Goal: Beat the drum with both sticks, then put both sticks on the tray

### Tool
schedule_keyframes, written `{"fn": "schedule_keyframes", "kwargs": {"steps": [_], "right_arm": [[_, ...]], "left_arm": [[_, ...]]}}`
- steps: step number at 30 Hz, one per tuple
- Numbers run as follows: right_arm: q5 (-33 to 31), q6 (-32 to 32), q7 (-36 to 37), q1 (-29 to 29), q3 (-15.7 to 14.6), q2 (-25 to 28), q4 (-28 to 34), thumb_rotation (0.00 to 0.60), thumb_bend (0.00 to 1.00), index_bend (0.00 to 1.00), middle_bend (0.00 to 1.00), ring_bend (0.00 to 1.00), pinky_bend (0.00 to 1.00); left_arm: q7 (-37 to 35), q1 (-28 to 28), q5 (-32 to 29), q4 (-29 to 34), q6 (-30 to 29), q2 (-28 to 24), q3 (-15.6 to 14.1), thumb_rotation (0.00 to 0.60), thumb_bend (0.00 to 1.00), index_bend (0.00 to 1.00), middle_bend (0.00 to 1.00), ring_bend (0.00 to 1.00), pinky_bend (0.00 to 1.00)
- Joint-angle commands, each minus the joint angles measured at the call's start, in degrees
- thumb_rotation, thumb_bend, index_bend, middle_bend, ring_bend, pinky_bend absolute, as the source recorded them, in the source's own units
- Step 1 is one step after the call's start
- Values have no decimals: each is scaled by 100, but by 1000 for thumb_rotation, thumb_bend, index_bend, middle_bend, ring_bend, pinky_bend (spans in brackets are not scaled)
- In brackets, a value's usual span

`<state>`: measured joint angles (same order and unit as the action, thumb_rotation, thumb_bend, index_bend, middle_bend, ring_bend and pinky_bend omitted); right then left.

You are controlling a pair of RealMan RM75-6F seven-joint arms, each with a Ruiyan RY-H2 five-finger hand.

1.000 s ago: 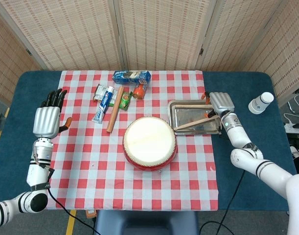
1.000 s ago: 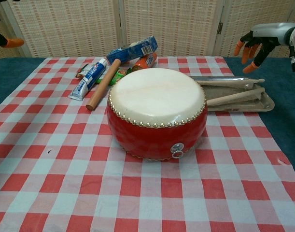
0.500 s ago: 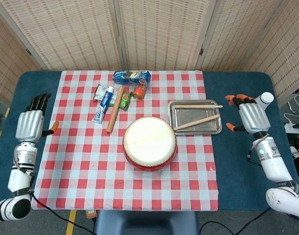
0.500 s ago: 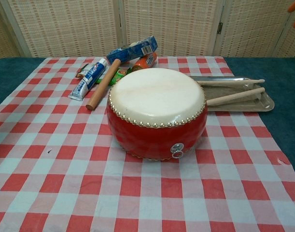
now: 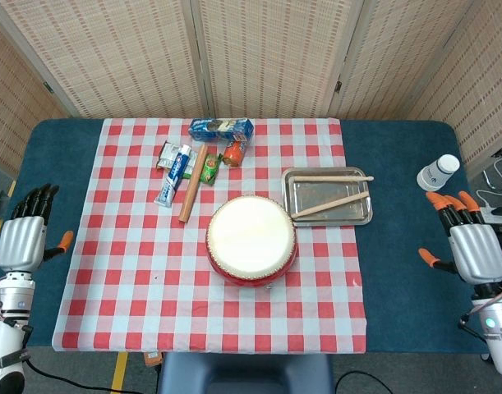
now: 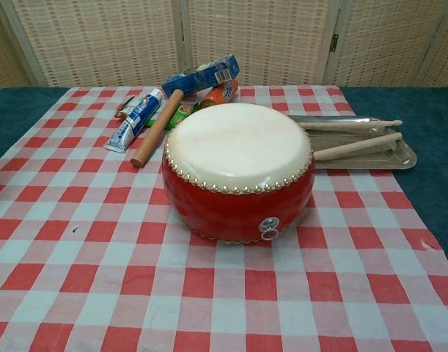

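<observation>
With both wooden drumsticks [image 5: 329, 191] lying in the silver metal tray [image 5: 293, 215], both hands have pulled back. Left hand [image 5: 20, 240] at lower left and right hand [image 5: 472, 249] at lower right hold nothing, fingers spread; task looks complete.

Both sticks [image 5: 331, 190] lie in tray [image 5: 298, 215] beside drum [image 5: 251, 239].

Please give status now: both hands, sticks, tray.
Left hand open, right hand open. Two wooden drumsticks lie in metal tray. Nothing in the way.
</observation>
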<state>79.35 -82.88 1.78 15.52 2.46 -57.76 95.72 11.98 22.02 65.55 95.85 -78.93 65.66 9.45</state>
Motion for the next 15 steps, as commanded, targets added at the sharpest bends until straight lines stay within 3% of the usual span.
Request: {"fn": "schedule_keyframes", "kwargs": {"steps": [1, 7, 15], "right_arm": [[396, -675, 121, -621, -318, -134, -79, 600, 123, 0, 107, 0, 30], [588, -1022, 274, -993, -379, -272, -139, 600, 123, 0, 107, 0, 29], [682, -845, 366, -1043, -341, -262, -203, 600, 123, 0, 107, 0, 26]], "left_arm": [[-190, -656, 632, -119, -818, 163, -472, 600, 348, 0, 0, 0, 131], [-332, -1110, 1064, -151, -1319, 214, -691, 600, 348, 0, 0, 0, 130], [-260, -1306, 1300, -166, -1272, 231, -835, 600, 348, 0, 0, 0, 130]]}}
